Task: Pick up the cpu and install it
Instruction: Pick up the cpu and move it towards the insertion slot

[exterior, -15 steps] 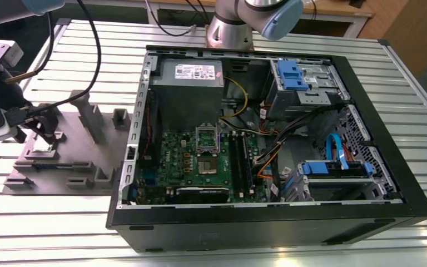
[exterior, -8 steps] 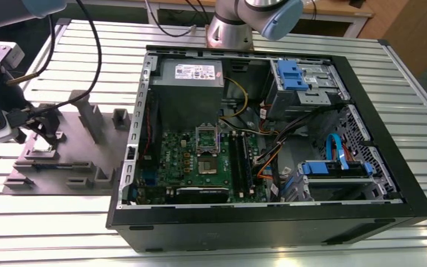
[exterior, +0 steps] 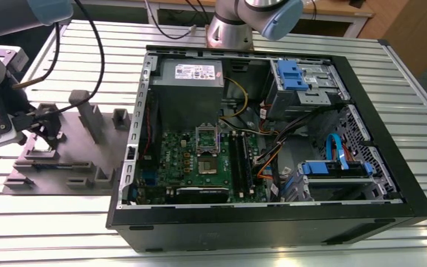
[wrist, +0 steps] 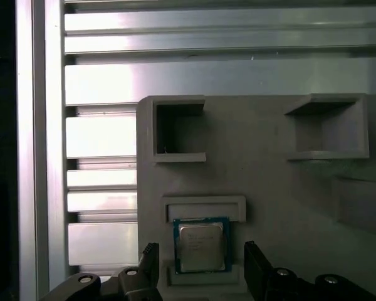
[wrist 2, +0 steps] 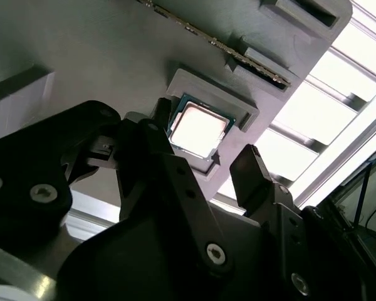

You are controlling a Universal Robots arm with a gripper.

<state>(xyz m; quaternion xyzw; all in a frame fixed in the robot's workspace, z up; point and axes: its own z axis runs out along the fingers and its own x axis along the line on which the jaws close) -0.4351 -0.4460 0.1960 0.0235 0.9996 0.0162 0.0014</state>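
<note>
silvery cpu (wrist: 201,247), just one, seated in grey fixture (wrist: 269,182), one gripper (wrist: 201,252) spread wide either side

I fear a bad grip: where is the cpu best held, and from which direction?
By two opposite edges, from straight above: the cpu lies flat, metal top up, in a shallow nest of the grey holder. The open gripper straddles it.

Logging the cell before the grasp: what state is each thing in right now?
claw: open, straddling the cpu, not gripping it.
cpu: lying flat in its holder pocket, metal top up.
holder: two pockets near the cpu empty.
case: open, side panel off.
</note>
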